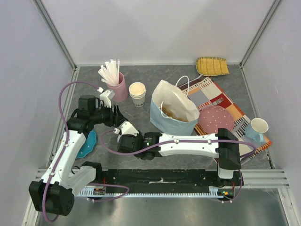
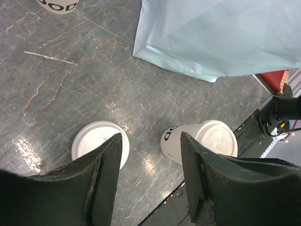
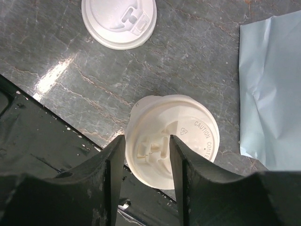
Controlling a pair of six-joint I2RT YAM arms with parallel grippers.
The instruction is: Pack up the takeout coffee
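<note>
**Coffee under the arm:** From above, the takeout coffee (image 3: 193, 127) is lost beneath the right tool (image 3: 146, 141), which reaches across the grey worktop (image 1: 188, 160) to a spot left of a pale blue paper bag (image 1: 171, 115). A blue object (image 1: 88, 143) under the left arm (image 1: 66, 146) is half covered and hard to identify. In the left wrist view a paper cup (image 2: 59, 4) is cut off by the top edge, and the bag runs out of frame.

The right wrist camera looks straight down on the coffee, which stands upright close to the worktop's front edge. The right tool's fingers (image 3: 110, 165) stand apart above the lid, one over its left rim and the other across its middle, and they clamp nothing. Whether they touch the lid cannot be told.

The left tool (image 2: 151, 141) hovers with its jaws apart and nothing between them. From its camera the coffee sits just past the right-hand finger, which hides part of the cup. A loose flat lid (image 2: 94, 141) lies partly behind the other finger. Cup and loose lid are near each other but apart.

The word "CAUTION" is embossed on the coffee's lid, and the smaller marks beside it are unreadable. The cup's side shows the dark letters "OD". The cut-off cup reads "OOD".
</note>
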